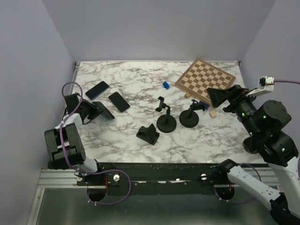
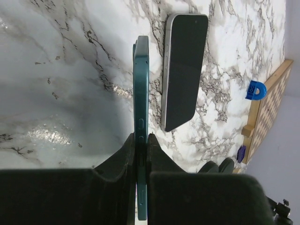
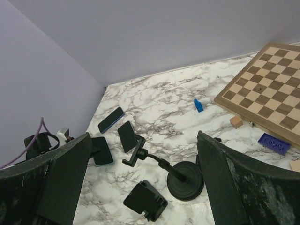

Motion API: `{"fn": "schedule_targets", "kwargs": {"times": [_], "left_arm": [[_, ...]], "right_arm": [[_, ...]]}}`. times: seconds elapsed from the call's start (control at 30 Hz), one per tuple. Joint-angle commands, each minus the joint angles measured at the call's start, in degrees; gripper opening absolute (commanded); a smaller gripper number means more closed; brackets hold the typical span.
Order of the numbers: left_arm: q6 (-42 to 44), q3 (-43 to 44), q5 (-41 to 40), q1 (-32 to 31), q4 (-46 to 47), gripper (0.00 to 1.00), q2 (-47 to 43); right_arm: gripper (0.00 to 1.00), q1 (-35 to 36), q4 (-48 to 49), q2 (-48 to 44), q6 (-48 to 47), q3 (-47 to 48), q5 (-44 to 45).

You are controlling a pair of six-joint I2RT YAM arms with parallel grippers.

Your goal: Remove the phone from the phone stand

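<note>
My left gripper (image 1: 95,111) is shut on a teal phone (image 1: 106,113) near the table's left edge. In the left wrist view the phone (image 2: 141,84) stands edge-on, pinched between the two black fingers (image 2: 123,159) of the gripper (image 2: 141,137). A black gooseneck phone stand (image 1: 165,121) stands mid-table, and its clamp (image 1: 161,103) holds nothing. The right wrist view shows the same stand (image 3: 185,181), its bare clamp (image 3: 136,151) and the held phone (image 3: 101,151). My right gripper (image 1: 219,96) hangs open above the table's right side, its jaws (image 3: 143,136) wide apart and holding nothing.
Two more phones (image 1: 97,90) (image 1: 119,101) lie flat at the left. A second round-base stand (image 1: 189,116) and a small folded stand (image 1: 148,134) sit mid-table. A chessboard (image 1: 205,78) lies at the back right, with a blue piece (image 1: 166,85) and small blocks (image 3: 276,143) near it.
</note>
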Motion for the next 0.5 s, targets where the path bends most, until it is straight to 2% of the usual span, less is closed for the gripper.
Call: {"fn": "schedule_targets", "kwargs": {"times": [0.0, 0.2, 0.47], "left_arm": [[-2.79, 0.91, -1.24, 0.45, 2.61, 0.13, 3.07], [-5.44, 0.51, 0.03, 0.39, 6.47, 0.17, 5.49], [-7.14, 1.13, 3.26, 0.38, 7.84, 0.38, 8.46]], "right_arm": [[1.0, 0.18, 0.29, -0.65, 0.78, 0.34, -0.17], [1.0, 0.18, 0.28, -0.48, 1.49, -0.05, -0.58], [1.0, 0.22, 0.72, 0.03, 2.34, -0.57, -1.3]]}}
